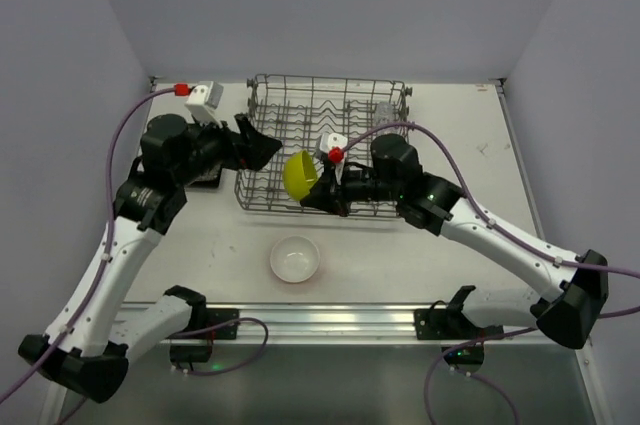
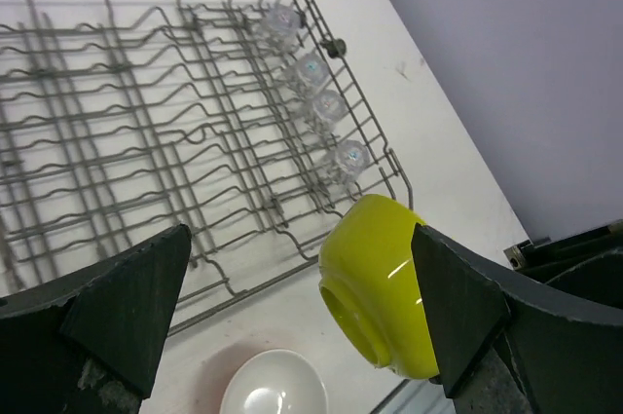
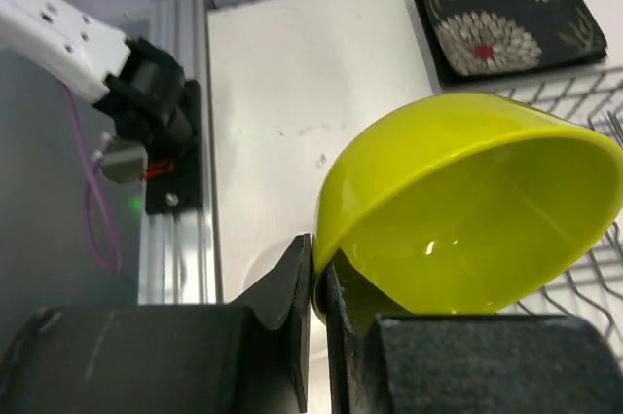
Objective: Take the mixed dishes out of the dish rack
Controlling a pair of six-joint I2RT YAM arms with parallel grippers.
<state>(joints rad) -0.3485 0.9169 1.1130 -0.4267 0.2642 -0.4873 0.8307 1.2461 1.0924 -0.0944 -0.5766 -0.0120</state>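
Dish rack (image 1: 300,125) on the table (image 1: 200,255) holds four clear glasses (image 2: 311,70) in one row. One yellow-green bowl (image 1: 299,174) hangs tilted at its near edge, rim pinched in the nearly closed right pincer (image 3: 318,282). One white-lined bowl (image 1: 295,259) sits in front; one flowered black plate (image 3: 501,29) lies left of the rack. Left pincer (image 2: 300,234) gapes wide, empty.

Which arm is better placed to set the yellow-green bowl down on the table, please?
Right. The right hand is shut on the rim of the yellow-green bowl, held above the near part of the dish rack. The left hand is open and empty.
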